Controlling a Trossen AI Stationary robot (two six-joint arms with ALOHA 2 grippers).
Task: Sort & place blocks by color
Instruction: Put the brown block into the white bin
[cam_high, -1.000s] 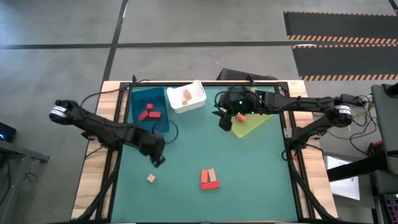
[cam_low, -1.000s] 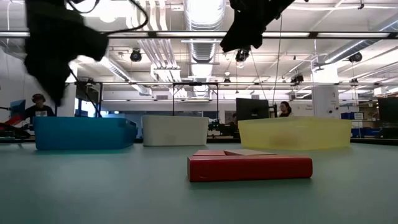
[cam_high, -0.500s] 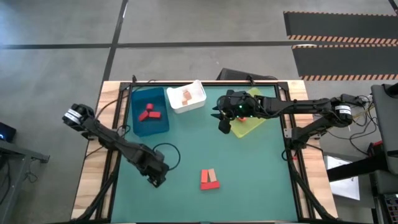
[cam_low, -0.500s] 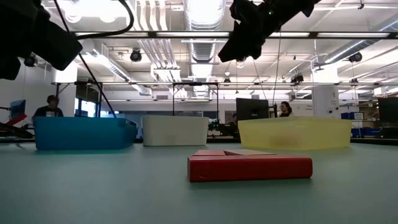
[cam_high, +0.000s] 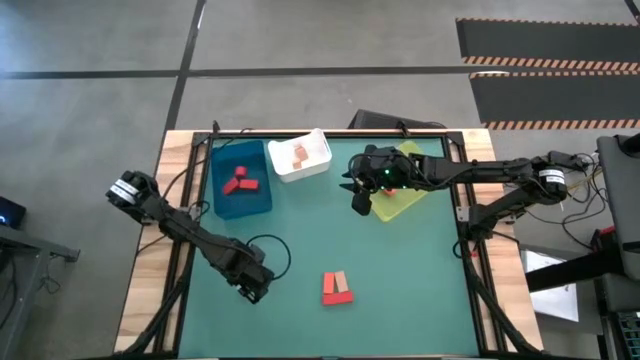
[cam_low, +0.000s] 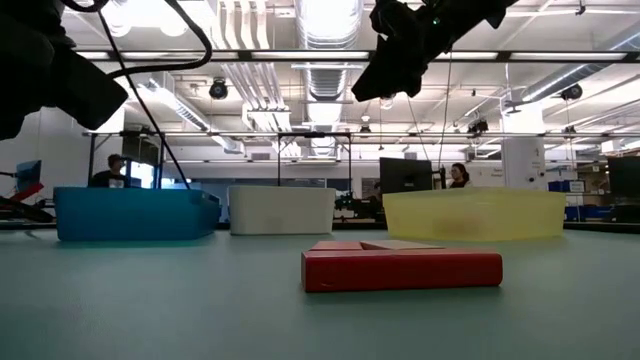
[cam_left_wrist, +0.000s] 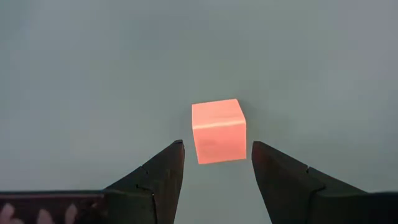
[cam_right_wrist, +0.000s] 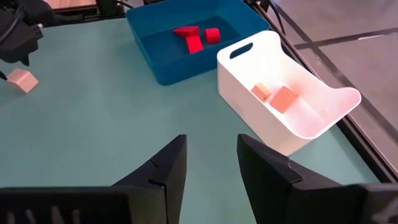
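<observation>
while left claw (cam_left_wrist: 215, 167) straddles pale cube (cam_left_wrist: 217, 130), fingers apart

The scene is evenly lit from overhead; glare is thrown by ceiling lights (cam_low: 325, 18) in the low view, where arms are silhouetted. The cube (cam_left_wrist: 218, 130) is overexposed, its colour washed out.

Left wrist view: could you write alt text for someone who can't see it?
A small pale orange-pink cube sits on a plain teal table, just ahead of the left gripper. The jaws stand open, one on each side of the cube's near edge, not touching it.
</observation>
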